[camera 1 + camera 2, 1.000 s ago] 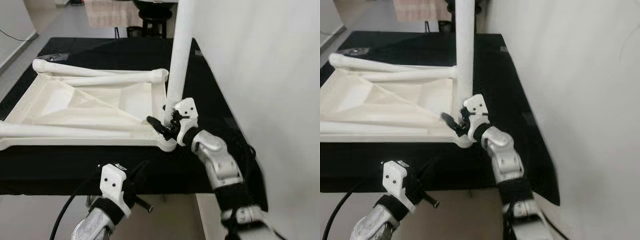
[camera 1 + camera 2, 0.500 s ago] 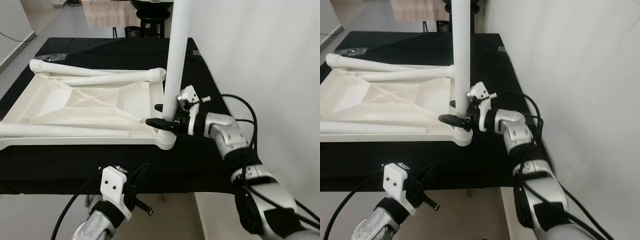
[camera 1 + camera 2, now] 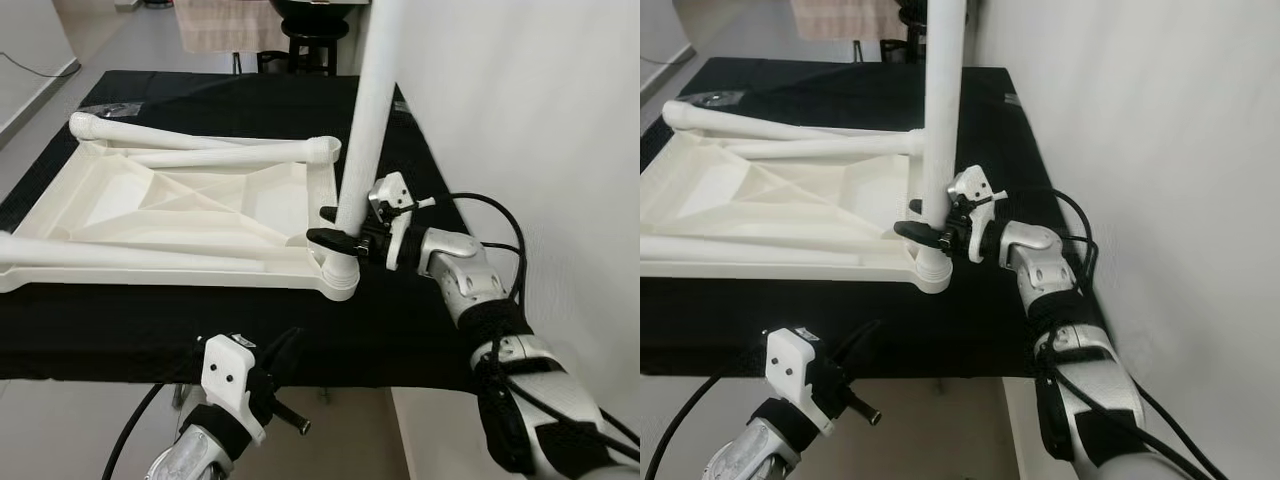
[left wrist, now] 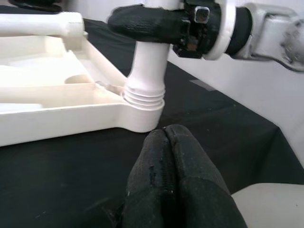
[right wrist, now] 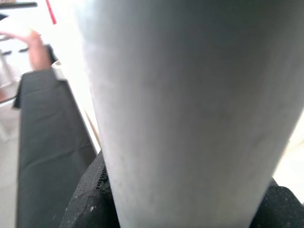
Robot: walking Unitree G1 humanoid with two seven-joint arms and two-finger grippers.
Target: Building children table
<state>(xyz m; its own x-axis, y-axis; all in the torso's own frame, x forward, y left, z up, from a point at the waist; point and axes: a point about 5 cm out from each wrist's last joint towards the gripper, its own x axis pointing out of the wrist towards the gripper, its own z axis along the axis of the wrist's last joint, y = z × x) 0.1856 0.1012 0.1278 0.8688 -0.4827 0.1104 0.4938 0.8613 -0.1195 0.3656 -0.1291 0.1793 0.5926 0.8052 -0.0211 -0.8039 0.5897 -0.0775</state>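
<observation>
Left eye view: right gripper jaws clamp the upright leg just above the tabletop's near-right corner socket; left gripper jaws closed, empty

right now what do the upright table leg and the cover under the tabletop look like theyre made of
The upright leg, held by the right pincer, looks like moulded white plastic with a matte finish: it ends in moulded threads where it enters the tabletop corner, itself ribbed and the same white. The cover looks like black fabric: dull, no glare, hanging over the edge.
</observation>
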